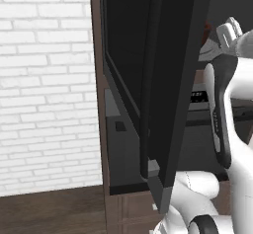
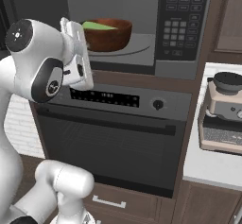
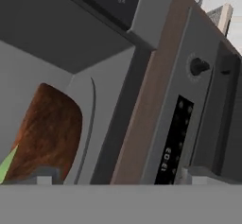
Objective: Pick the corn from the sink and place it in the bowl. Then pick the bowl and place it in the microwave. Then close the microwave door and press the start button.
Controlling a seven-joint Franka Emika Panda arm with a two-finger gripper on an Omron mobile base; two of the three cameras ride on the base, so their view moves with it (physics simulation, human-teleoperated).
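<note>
The microwave (image 2: pixel 182 24) stands open in its brown cabinet frame. The reddish-brown bowl (image 2: pixel 111 36) rests on the turntable inside, with the green-husked corn (image 2: pixel 97 26) lying in it. My gripper (image 3: pixel 119 176) is open and holds nothing, just in front of the cavity's lower left edge and apart from the bowl (image 3: pixel 47 133). A sliver of the corn's husk (image 3: pixel 5 164) shows at the left edge of the hand view. The microwave door (image 1: pixel 163 80) is swung wide open, edge-on toward the left base camera. Behind it show a bit of the bowl (image 1: pixel 206 30) and my white hand (image 1: pixel 228 34).
Under the microwave is a grey oven (image 2: pixel 118 124) with a display strip, a knob (image 2: pixel 158 104) and a bar handle. A coffee machine (image 2: pixel 224 109) stands on the white counter at the right. A white brick wall (image 1: pixel 47 80) lies left of the cabinet.
</note>
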